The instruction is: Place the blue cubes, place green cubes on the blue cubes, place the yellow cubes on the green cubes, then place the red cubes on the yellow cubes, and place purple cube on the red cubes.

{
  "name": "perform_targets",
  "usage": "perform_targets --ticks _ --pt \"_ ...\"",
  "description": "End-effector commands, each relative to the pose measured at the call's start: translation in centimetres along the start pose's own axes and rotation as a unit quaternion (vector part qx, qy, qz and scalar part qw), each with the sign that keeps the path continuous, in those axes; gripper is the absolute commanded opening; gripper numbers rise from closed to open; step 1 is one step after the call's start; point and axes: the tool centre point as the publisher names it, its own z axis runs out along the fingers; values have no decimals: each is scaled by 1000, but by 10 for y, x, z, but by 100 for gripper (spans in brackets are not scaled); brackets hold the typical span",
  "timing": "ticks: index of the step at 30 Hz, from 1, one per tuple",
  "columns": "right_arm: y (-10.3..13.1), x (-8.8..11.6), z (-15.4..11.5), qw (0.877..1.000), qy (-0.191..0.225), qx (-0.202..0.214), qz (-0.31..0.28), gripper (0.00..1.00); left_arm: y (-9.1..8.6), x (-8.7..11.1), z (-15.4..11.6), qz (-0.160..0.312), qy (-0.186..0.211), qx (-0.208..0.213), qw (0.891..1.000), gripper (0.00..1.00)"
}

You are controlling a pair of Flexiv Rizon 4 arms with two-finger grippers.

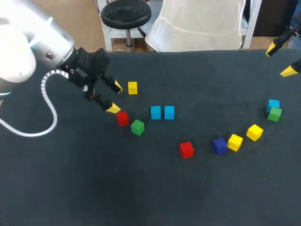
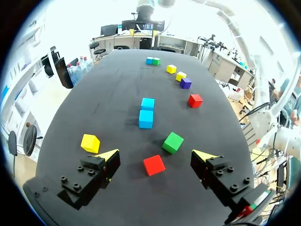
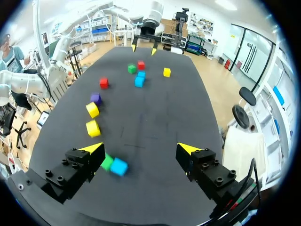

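Two light blue cubes (image 1: 155, 112) (image 1: 169, 112) sit side by side mid-table. A red cube (image 1: 122, 118) and a green cube (image 1: 137, 127) lie just right of my left gripper (image 1: 114, 98), which hangs open. In the left wrist view the red cube (image 2: 154, 165) lies between the open fingers of the left gripper (image 2: 156, 154), and the green cube (image 2: 173, 142) is just ahead. A yellow cube (image 1: 132, 87) is nearby. My right gripper (image 1: 280, 60) is open at the far right edge. In its wrist view another blue cube (image 3: 119, 166) and green cube (image 3: 107, 162) lie under the right gripper (image 3: 140, 149).
A second red cube (image 1: 186, 149), the purple cube (image 1: 219, 145) and two yellow cubes (image 1: 235, 142) (image 1: 254, 132) form a loose line right of centre. A blue cube (image 1: 273, 104) touches a green cube (image 1: 275, 114) near the right edge.
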Motion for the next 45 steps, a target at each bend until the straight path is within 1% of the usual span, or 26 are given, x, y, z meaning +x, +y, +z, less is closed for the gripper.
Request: perform_targets --ticks 1,4,6,11,16,19,22,26,38,45 --pt "8 10 -9 997 67 20 12 100 0 0 0 1 -1 -1 1000 100" --pt "16 27 -12 997 73 39 12 100 0 0 0 1 -1 -1 1000 100" --pt "21 39 -13 997 57 51 14 100 0 0 0 1 -1 -1 1000 100" --pt "33 56 -6 996 49 66 24 100 0 0 0 1 -1 -1 1000 100" --pt "40 72 8 993 40 98 46 100 0 0 0 1 -1 -1 1000 100" --pt "42 77 23 992 42 107 51 100 0 0 0 1 -1 -1 1000 100" --pt "41 84 37 991 32 116 65 100 0 0 0 1 -1 -1 1000 100" --pt "43 87 49 990 26 121 67 100 0 0 0 1 -1 -1 1000 100" --pt "49 95 64 988 0 124 87 100 0 0 0 1 -1 -1 1000 100" --pt "45 101 70 989 -13 117 86 100 0 0 0 1 -1 -1 1000 100"
